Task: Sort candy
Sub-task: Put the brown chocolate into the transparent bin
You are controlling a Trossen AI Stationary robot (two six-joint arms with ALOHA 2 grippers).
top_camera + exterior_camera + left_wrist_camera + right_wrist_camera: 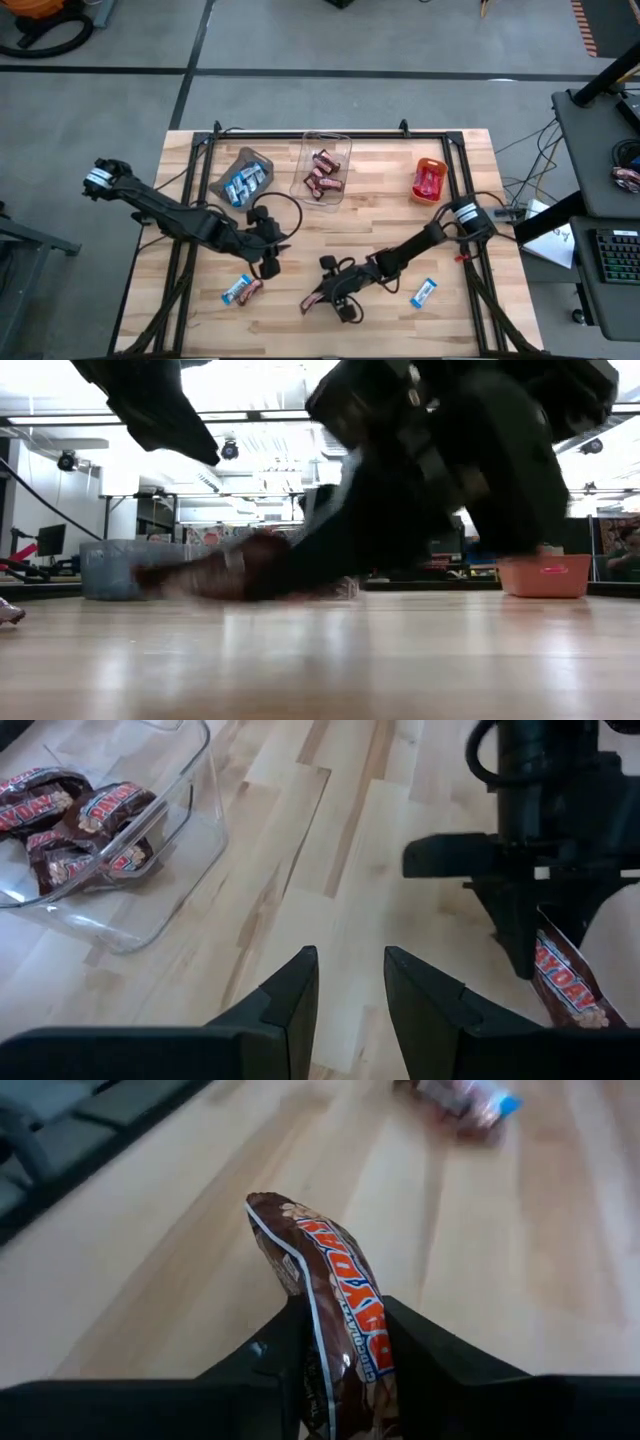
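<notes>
Left gripper (268, 262): jaws apart, empty, above the counter (200, 320) beside a blue-and-white bar (238, 290).
Brown bar (345, 1335): clamped between the right gripper (333, 297) jaws, long axis pointing out ahead of them, low over the front counter.
Loose bars: two blue-and-white; second (423, 293) lies right of the right gripper.
</notes>
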